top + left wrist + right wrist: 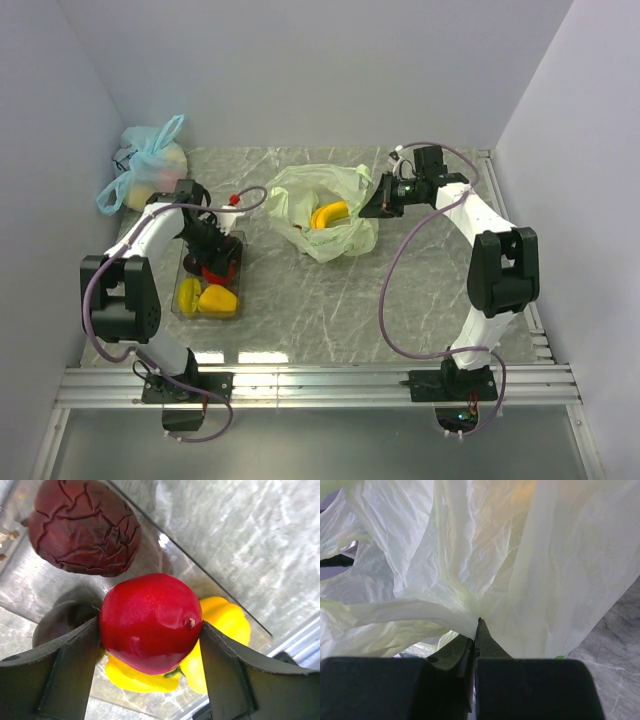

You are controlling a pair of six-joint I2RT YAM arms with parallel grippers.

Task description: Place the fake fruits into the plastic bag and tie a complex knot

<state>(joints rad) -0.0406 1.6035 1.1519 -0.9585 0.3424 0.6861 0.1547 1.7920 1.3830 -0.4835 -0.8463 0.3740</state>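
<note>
L tool (214,262) closed on red apple (150,622) inside clear tray (243,285) at left of table (340,300), next to yellow fruits (205,298) & wrinkled dark-red piece (82,527). R tool (476,630) pinched shut on a fold of pale green plastic bag (300,190), centre-back, mouth open w/ banana bunch (330,214) inside. Knotted blue bag (145,170) sits in far-left corner.

Bare table (330,310) lies open between the tray (241,255) and the green bag (300,190), and in front of both. The tray is crowded: the red apple (150,615) fills the gap of the left gripper (150,629), a wrinkled dark fruit (82,527) and yellow fruits (225,622) close around it. A blue bag (150,165) blocks the far left corner.
</note>
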